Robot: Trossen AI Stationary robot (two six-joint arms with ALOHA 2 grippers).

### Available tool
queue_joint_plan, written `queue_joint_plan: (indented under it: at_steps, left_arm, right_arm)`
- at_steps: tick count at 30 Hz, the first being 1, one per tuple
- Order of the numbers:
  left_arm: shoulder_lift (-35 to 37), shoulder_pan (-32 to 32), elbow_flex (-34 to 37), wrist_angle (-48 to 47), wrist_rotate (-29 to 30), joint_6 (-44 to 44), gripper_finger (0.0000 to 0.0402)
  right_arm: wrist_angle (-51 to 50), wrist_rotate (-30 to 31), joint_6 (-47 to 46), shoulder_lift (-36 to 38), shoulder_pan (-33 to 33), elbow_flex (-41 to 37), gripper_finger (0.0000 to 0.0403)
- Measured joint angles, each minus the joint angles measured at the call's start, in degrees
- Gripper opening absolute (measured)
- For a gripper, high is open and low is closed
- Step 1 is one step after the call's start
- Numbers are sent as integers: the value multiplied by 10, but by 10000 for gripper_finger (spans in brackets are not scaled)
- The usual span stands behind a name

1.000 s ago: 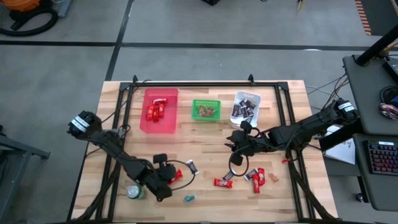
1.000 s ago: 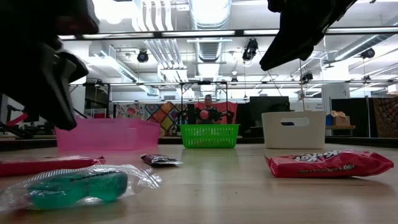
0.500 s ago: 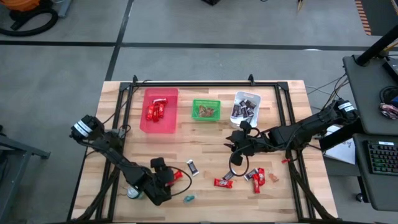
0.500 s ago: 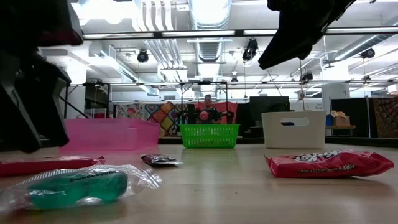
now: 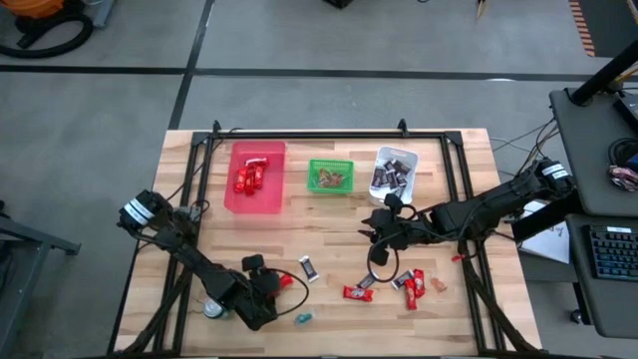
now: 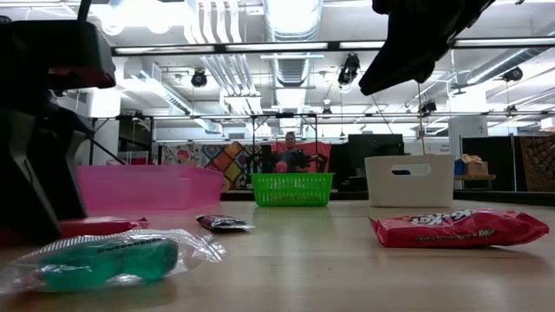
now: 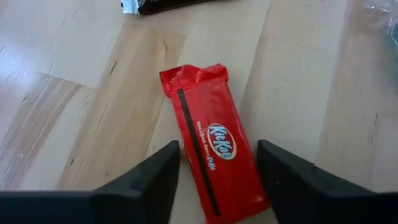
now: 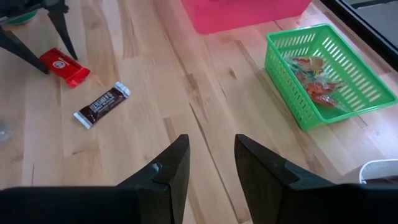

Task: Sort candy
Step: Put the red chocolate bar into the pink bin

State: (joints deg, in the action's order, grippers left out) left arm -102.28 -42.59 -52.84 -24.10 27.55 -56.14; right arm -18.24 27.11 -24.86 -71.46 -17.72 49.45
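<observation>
Candy scattered along table's [image 5: 329, 224] near edge; more sorted in pink bin [image 5: 256, 179], green basket [image 5: 330, 177], white bin [image 5: 395, 172]. Left gripper [image 7: 217, 163] spread wide, fingers straddling a red KitKat [image 7: 213, 146] without squeezing it. Right gripper [image 8: 211, 155] part-open, empty, hanging mid-table.

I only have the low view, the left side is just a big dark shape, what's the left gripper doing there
Observer: The left gripper is open, its fingers either side of a red KitKat lying flat on the table.
Operator: Is it gripping it?
Observer: No. In the left wrist view there are gaps between the wrapper and both fingers.
Operator: And the right arm?
Observer: The high view shows the right gripper hovering mid-table, above the loose candy, holding nothing.
</observation>
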Motion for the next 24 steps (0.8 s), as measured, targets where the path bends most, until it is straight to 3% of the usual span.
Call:
queue_joint_plan:
  at_steps: [5,9,24]
  left_arm:
    - [0,0,1,-2,-2,0,128]
    - [1,0,1,-4,-2,1,95]
    - [88,14,3,-59,12,60,88]
  right_arm:
    - [5,0,0,0,0,0,121]
    - [5,0,1,0,0,0,121]
    - [6,0,21,0,0,0,121]
